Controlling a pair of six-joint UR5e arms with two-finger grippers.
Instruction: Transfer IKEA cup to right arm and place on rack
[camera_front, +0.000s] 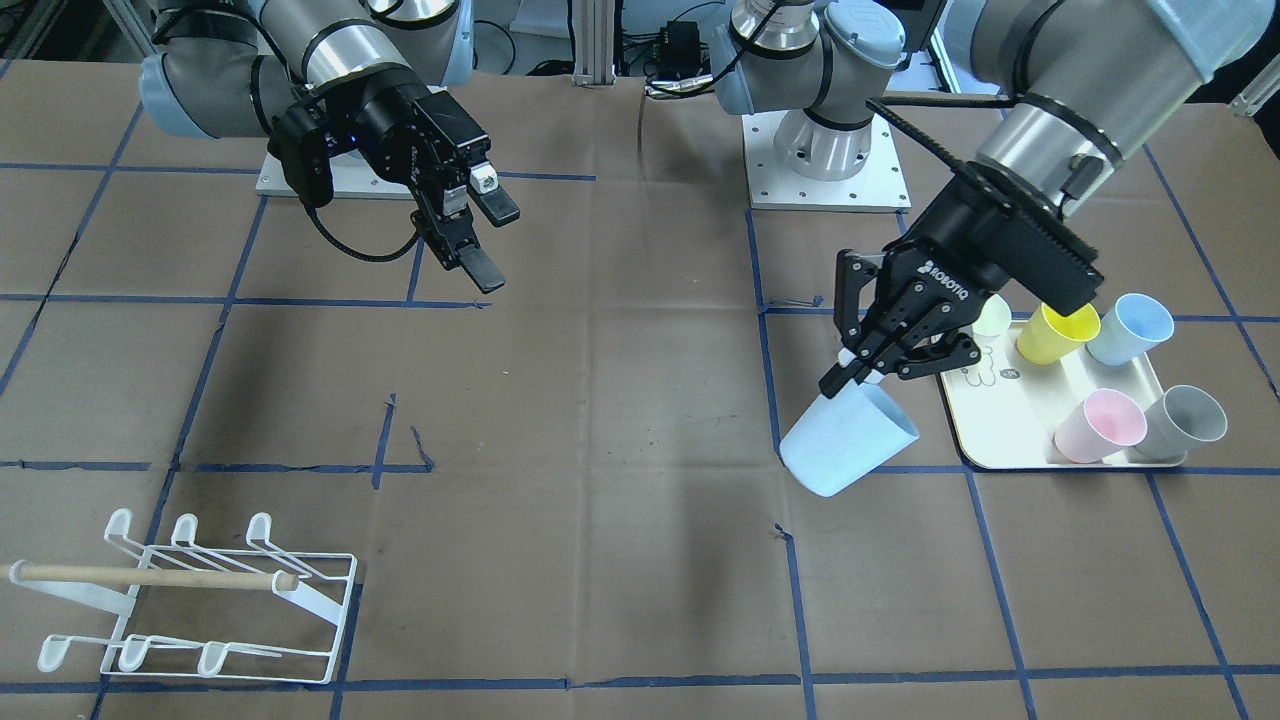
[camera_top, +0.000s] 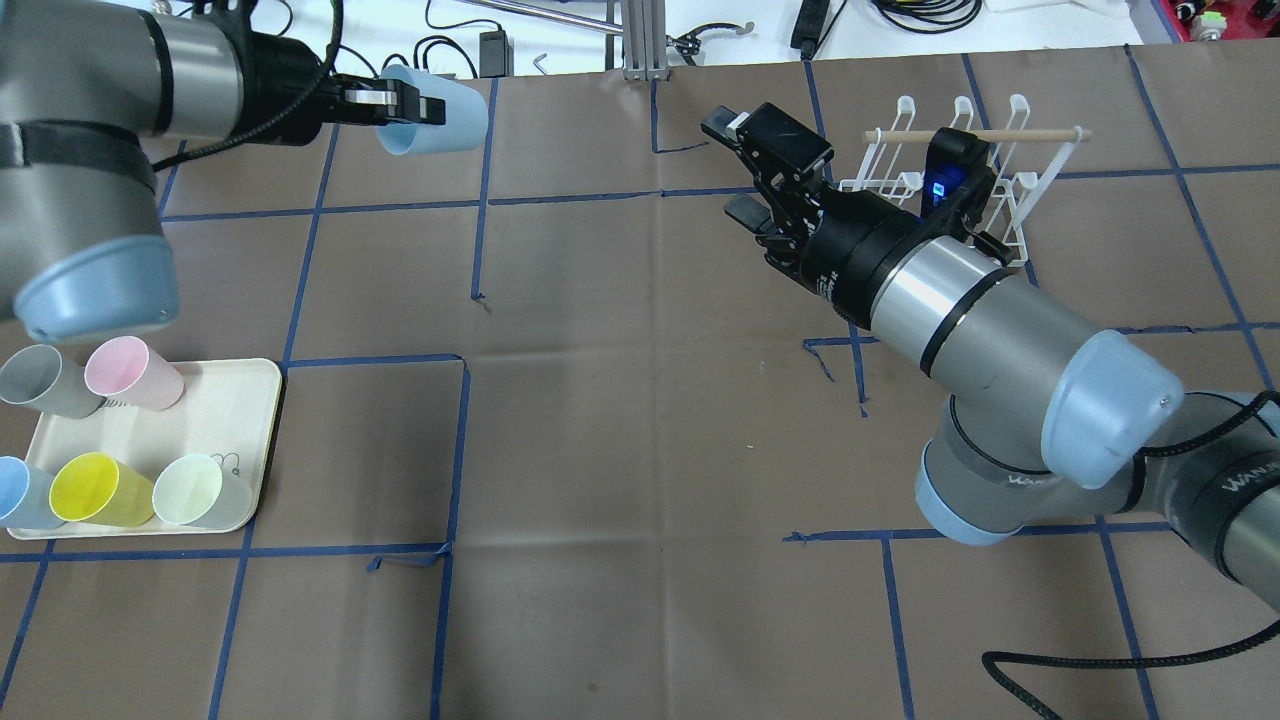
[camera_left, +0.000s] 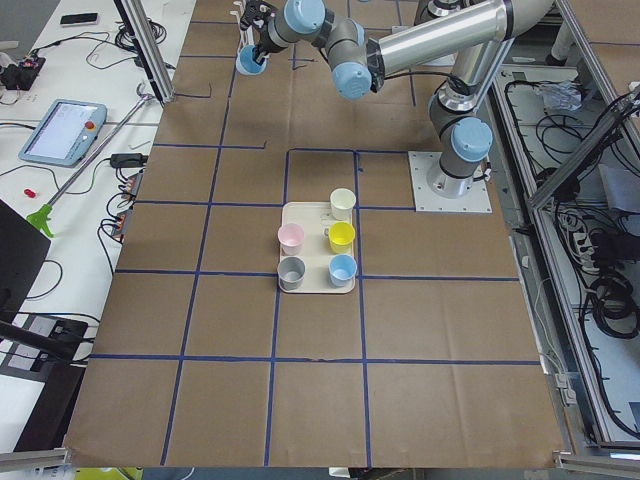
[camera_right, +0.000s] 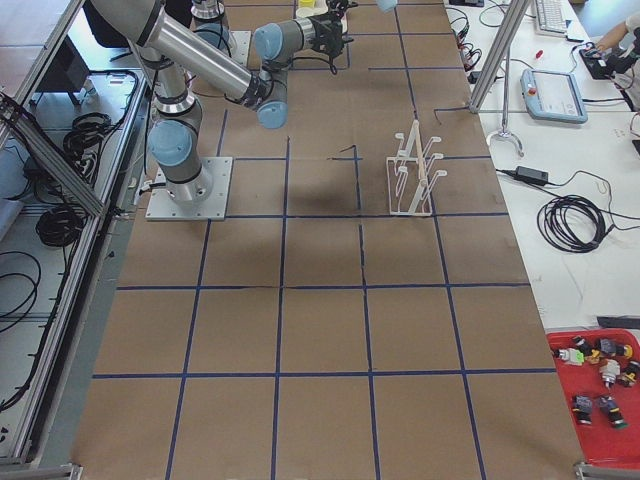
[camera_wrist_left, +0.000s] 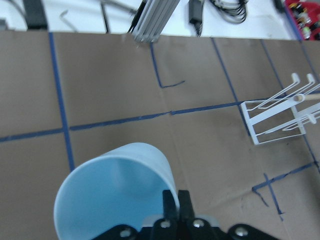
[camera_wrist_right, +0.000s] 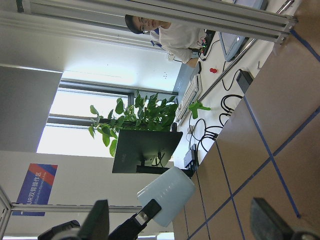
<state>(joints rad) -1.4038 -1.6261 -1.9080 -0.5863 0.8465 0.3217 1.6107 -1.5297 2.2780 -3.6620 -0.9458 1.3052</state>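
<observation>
One pale blue cup (camera_front: 848, 440) hangs above the table (camera_front: 600, 400), gripped by the left gripper (camera_front: 848, 385). The jaws are clamped on the rim, one finger inside the mouth and one outside. The left wrist view shows this closely, with the cup (camera_wrist_left: 115, 190) right at the fingertips. The cup is tipped over on a slant, its mouth up toward the gripper and its base pointing out across the table.

The right gripper (camera_front: 492, 240) hovers well apart from the cup, its fingers spread wide and holding nothing. In the overhead view the cup (camera_top: 435, 125) is at the far left and the right gripper (camera_top: 735, 168) past the middle, with brown table and blue tape lines between them. From the right wrist camera the cup (camera_wrist_right: 167, 195) appears base-first between the two blurred fingers.

The rack (camera_front: 200, 600) stands on the right arm's side of the table, far from the cup. In the overhead view the right wrist partly covers the rack (camera_top: 1030, 190). A wooden dowel (camera_front: 150, 577) lies across it.

A cream tray (camera_front: 1000, 420) sits just beside the left gripper, on the side away from the rack. Five more cups stand on it: grey, pink, blue, yellow and pale green.
</observation>
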